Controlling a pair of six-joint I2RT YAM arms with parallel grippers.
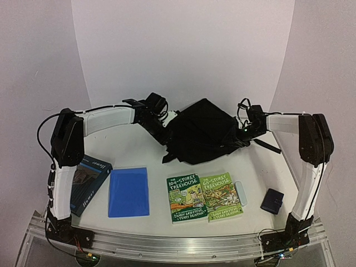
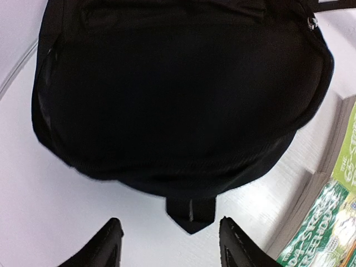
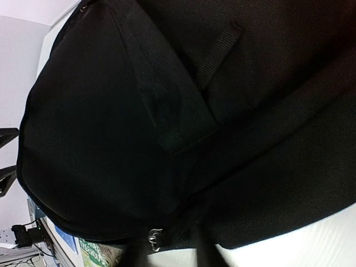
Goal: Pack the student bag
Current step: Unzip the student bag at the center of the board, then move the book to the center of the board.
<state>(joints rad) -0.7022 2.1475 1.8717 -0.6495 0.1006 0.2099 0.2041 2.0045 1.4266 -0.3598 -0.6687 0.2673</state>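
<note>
1. Student bag: sits slumped at the far middle of the white table, with one gripper at each side.
2. Left gripper: faces the bag's left side, fingertips spread wide, holding nothing and clear of the fabric.
3. Just ahead of that gap: short black webbing tab, sticking out from the bag's rounded edge and lying on the table.
4. Right gripper: sits up against the bag's right side. Shows in its wrist view only as blurred dark finger shapes at the bottom edge, close to the fabric and beside a metal zipper pull. Partly open.
5. Black strap: trails from the bag's right side across the table toward the right arm.
6. Near row, well apart from the bag, left to right:
   - dark blue book, partly under the left arm
   - bright blue flat folder
   - green 104-Storey Treehouse book, touching a second green Treehouse book
   - slim pale case, just beside that second book
   - small dark-blue pouch, near the right arm
</note>
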